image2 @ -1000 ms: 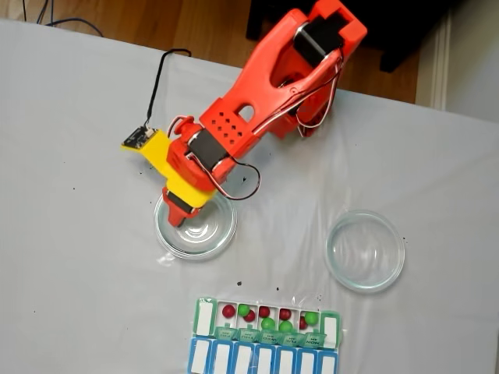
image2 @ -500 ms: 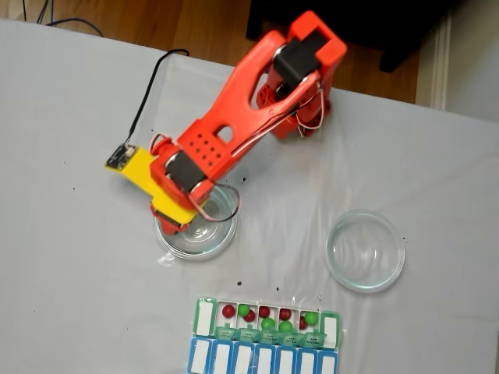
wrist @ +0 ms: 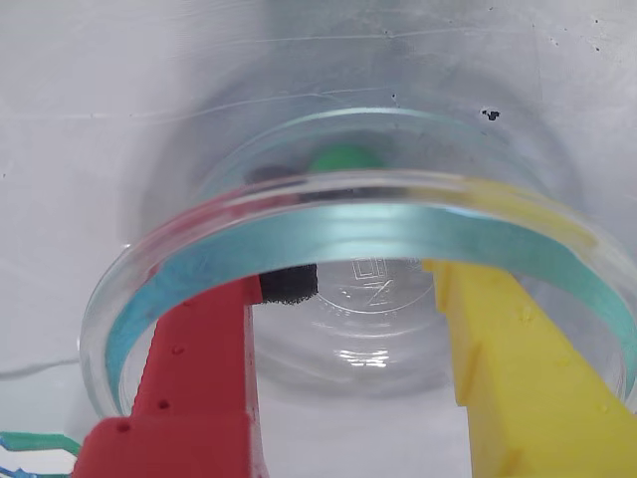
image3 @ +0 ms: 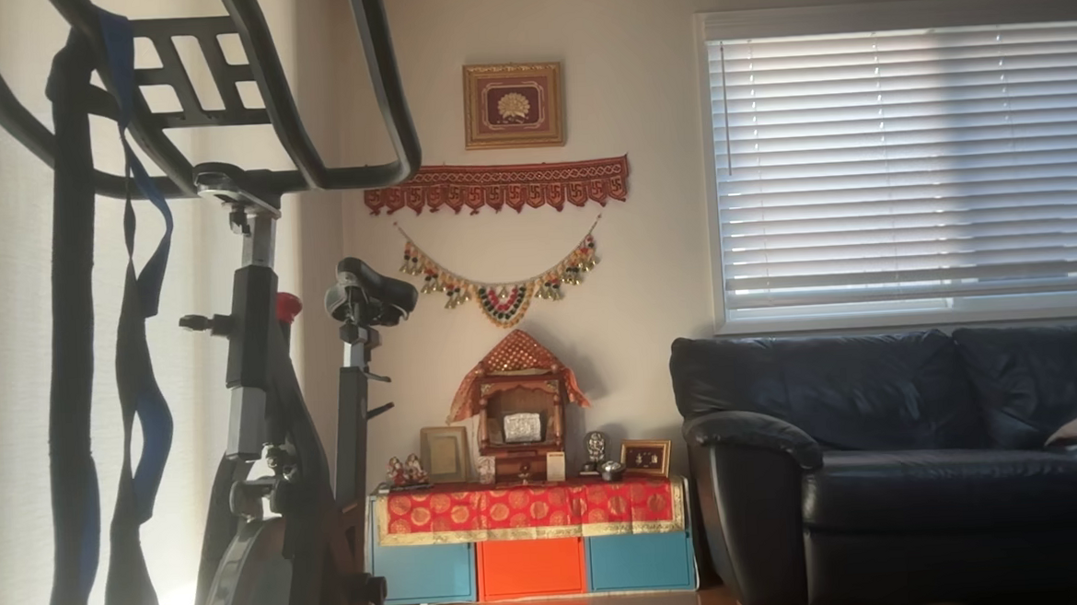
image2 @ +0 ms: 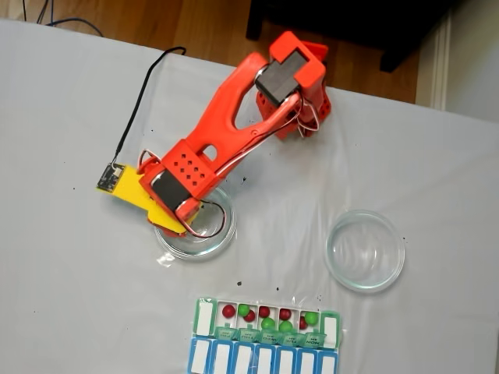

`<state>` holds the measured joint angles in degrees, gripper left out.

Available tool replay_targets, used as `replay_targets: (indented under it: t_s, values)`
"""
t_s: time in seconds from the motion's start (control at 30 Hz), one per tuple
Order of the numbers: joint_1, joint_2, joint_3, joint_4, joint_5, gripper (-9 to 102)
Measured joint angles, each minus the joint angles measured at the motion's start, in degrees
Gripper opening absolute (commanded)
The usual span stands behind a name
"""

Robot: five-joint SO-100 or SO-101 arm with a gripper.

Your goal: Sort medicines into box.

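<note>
Movement since the earlier fixed frames was plain: the arm had folded lower and swung toward the left of the fixed view, bringing the end effector [image2: 181, 227] deeper over the left clear dish [image2: 222, 234], while the pills and both dishes had kept their places.

In the wrist view the end effector [wrist: 348, 284] had its jaws well apart, the red finger [wrist: 204, 378] and the yellow finger [wrist: 523, 368] both reaching down inside the dish [wrist: 129, 289], with its embossed clear floor bare between them. A dark pad sat at the red fingertip. Nothing was held between the fingers. Whether the tips touched the dish floor could not be told. Inside the dish, near the fingertips, a blurred green shape showed through the plastic.

The box [image2: 267, 321], a green translucent pill organizer, lay on the white desk [image2: 70, 296] well beyond the end effector, toward the bottom edge of the fixed view, touching a blue row with white lids [image2: 261, 358]. Its open compartments held the medicines [image2: 268, 323], small round glossy pills, some green and some dark red. A second clear dish [image2: 365, 251] stood well off to the right of the end effector in that view.
</note>
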<state>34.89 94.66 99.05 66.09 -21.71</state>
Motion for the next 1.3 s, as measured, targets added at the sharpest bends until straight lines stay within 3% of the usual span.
replay_targets:
  t_s: [0.27,0.73,1.1,1.3]
  values:
    - [0.09,0.0,-0.09,-0.53,-2.55,14]
    - [0.09,0.09,0.79,-2.02,-4.13,14]
    - [0.09,1.23,2.46,-2.02,-4.13,4]
    - [0.09,1.23,2.9,-2.02,-4.48,16]
